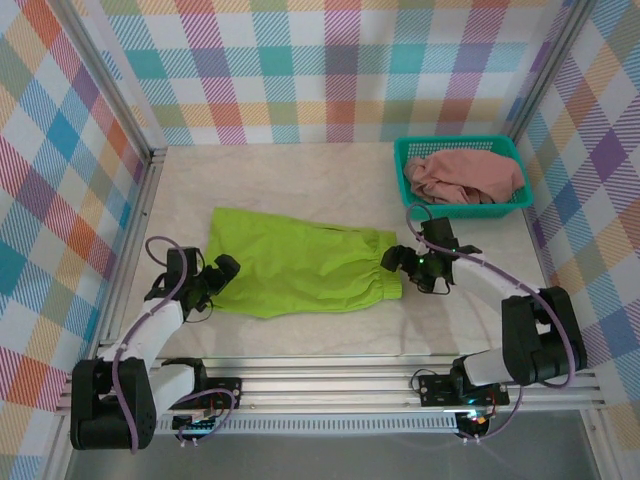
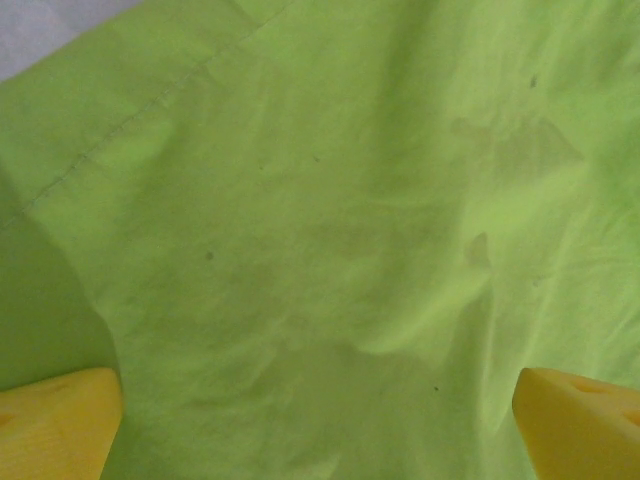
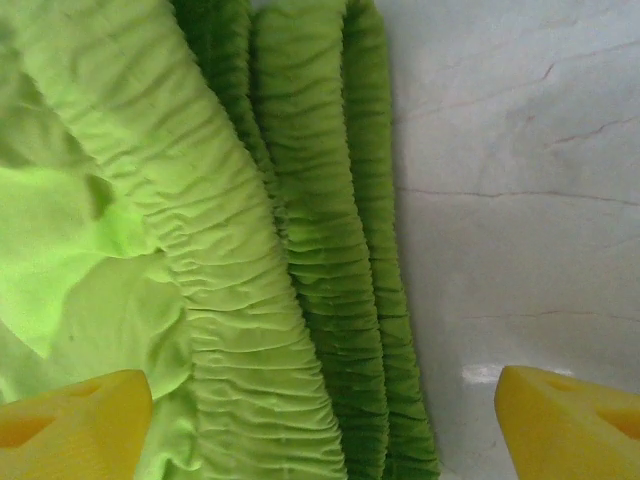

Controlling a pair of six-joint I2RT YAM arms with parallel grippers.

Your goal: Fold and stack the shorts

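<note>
Spread flat on the table [image 1: 330, 175], left of centre to middle: lime green shorts [image 1: 300, 262], seemingly folded in half, leg hems left, gathered elastic waistband [image 3: 300, 250] at the right end in stacked ridges. Crumpled inside the teal basket [image 1: 455, 141], far right: dusty salmon pink shorts [image 1: 465, 177].

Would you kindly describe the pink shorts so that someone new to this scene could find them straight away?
Look to the far right corner of the pale table, where a teal basket stands. The pink shorts lie bunched up inside it. Unlike the lime green shorts, which are spread flat in the middle of the table, they are crumpled and dusty salmon in colour.
</note>
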